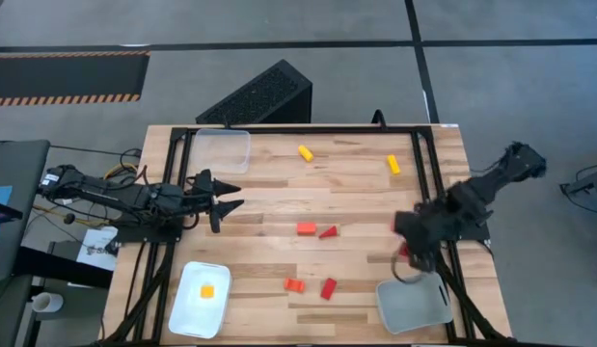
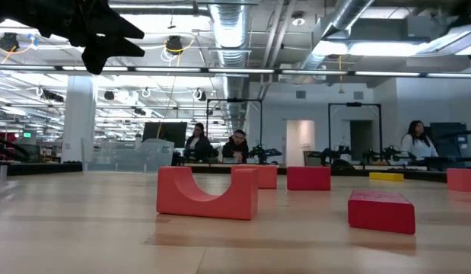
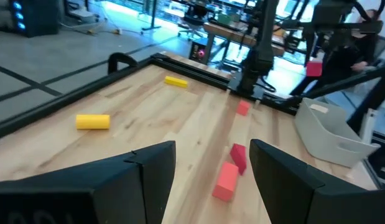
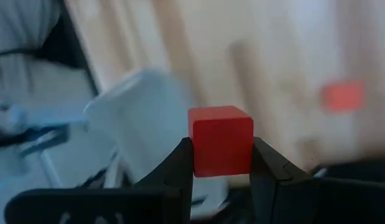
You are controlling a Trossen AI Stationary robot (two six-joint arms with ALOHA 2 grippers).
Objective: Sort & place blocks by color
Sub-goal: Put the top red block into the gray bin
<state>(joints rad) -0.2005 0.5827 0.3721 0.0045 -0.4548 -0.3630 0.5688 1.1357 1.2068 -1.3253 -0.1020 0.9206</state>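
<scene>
Two grippers in play: right gripper point(image 4: 222, 163) clenched on a red cube point(image 4: 221, 139), held above the grey tray point(image 1: 414, 304) at the table's near right corner. Left gripper point(image 1: 224, 200) hovers released at the left edge. Four red blocks point(image 1: 307, 228) sit mid-table, two yellow blocks point(image 1: 305, 152) at the far side, one yellow cube point(image 1: 207, 291) in the white tray point(image 1: 187, 313).

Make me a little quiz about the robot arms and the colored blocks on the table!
1. True or false: the right gripper is clamped on a red cube.
2. What color is the block lying in the white tray?
3. The left gripper holds: A) a red cube B) nothing C) a yellow bar

Key: 1 true; 2 yellow; 3 B
</scene>
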